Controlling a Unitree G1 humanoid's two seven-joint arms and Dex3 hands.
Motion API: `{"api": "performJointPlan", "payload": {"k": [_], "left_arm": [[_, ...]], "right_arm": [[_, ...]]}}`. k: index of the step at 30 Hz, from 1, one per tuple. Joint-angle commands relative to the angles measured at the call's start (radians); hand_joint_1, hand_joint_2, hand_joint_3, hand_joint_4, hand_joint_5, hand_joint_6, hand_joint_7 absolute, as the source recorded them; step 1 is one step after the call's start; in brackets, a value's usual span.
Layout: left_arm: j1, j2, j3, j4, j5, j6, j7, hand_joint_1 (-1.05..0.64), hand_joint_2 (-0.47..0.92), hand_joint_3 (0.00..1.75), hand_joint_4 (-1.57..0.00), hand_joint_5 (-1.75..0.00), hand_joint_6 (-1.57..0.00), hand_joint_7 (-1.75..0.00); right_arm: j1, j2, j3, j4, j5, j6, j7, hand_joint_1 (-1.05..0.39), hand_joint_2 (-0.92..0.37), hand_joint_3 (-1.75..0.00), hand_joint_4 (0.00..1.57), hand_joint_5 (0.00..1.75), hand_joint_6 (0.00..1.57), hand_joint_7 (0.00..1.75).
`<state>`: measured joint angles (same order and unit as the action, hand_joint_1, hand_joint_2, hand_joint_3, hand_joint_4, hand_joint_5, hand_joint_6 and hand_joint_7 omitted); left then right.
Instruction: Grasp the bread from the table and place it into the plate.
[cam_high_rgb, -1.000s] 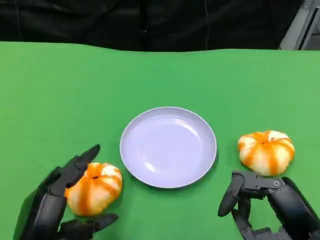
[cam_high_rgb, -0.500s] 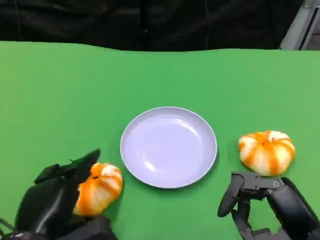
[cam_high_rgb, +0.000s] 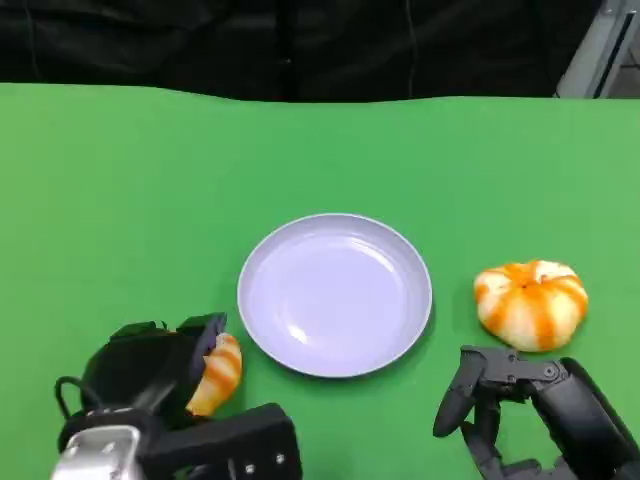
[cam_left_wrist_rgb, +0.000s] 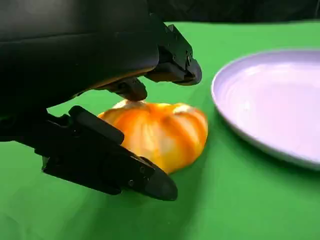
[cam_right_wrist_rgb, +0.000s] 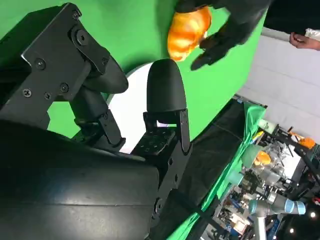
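The left hand (cam_high_rgb: 150, 375) clasps the bread (cam_left_wrist_rgb: 160, 132) on the bench (cam_high_rgb: 120, 200); the right hand (cam_high_rgb: 520, 400) is empty, fingers spread.

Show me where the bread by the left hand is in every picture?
Head view: bread at lower left, under the left hand.
Left wrist view: middle, between the fingers.
Right wrist view: top, under the left hand.
Shared landmark: the plate beside it.

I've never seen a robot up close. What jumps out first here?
The orange-striped bread, with the black left hand closing around it at the table's near left. Next, the empty pale plate in the middle of the green table, and a second bread to its right, just beyond the right hand.
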<state>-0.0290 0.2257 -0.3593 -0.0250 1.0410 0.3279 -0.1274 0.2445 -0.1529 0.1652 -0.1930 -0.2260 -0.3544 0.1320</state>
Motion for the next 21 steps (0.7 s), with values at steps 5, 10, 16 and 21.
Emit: {"api": "performJointPlan", "payload": {"k": [5, 10, 16, 21], "left_arm": [[-0.073, 0.029, -0.072, 0.123, 0.065, 0.062, 0.005, -0.38, 0.92, 0.02, -0.52, -0.37, -0.52, -0.06], [-0.060, 0.035, -0.037, 0.148, -0.019, -0.033, 0.166, -0.32, 0.90, 0.07, -0.69, -1.20, -0.98, -0.14], [-0.031, 0.057, 0.027, 0.132, -0.111, -0.183, 0.402, -0.21, 0.81, 0.35, -0.85, -1.74, -0.68, -1.65], [-0.007, 0.066, 0.059, 0.067, -0.139, -0.212, 0.432, -0.16, 0.48, 1.03, -0.86, -1.75, -0.66, -1.72]], "right_arm": [[0.006, -0.007, -0.005, -0.017, 0.011, 0.015, 0.000, 0.05, -0.24, -1.47, 0.86, 1.74, 0.84, 1.28], [0.004, -0.006, -0.003, -0.015, 0.012, 0.018, 0.000, 0.05, -0.25, -1.47, 0.86, 1.75, 0.84, 1.27], [0.000, -0.004, -0.001, -0.009, 0.011, 0.010, -0.004, 0.04, -0.24, -1.47, 0.87, 1.75, 0.85, 1.28], [0.001, -0.005, 0.000, -0.012, 0.011, 0.011, -0.001, 0.04, -0.24, -1.48, 0.86, 1.75, 0.84, 1.28]]}}
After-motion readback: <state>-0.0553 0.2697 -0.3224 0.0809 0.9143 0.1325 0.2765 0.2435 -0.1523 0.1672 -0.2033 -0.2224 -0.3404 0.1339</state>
